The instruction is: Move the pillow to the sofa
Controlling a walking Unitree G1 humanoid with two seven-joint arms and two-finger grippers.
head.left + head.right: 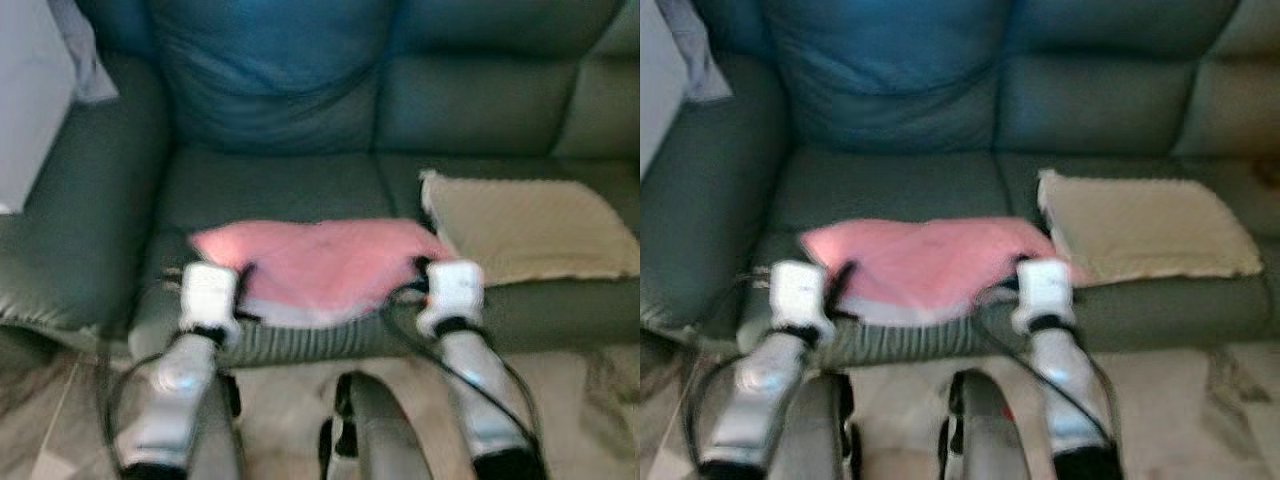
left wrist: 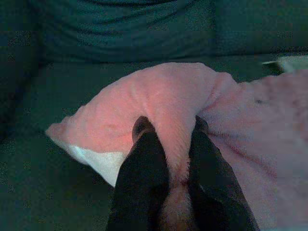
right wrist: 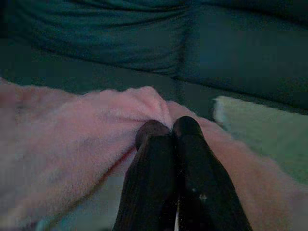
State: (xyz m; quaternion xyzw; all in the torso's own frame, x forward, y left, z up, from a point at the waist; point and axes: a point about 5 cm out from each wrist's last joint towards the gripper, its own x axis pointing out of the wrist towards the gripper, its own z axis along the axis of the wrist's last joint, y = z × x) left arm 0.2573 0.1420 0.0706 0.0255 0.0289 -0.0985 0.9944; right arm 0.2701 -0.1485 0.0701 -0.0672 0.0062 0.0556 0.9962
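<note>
1. Left gripper (image 2: 168, 144) pinched on a fold of the pink pillow (image 1: 320, 265), at its 9 o'clock edge.
2. Right gripper (image 3: 168, 132) clamped shut on pink fabric at the pillow's 3 o'clock edge.
3. Pillow held in the air over the sofa (image 1: 270, 185) seat near the front lip, beside the beige cushion (image 1: 530, 225) at 3 o'clock.
4. Step, by judgement: placement stage, pillow not yet down on the seat.
5. Next: lower the pillow onto the seat, part both sets of fingers, pull arms back toward 6 o'clock without dragging the fabric.
</note>
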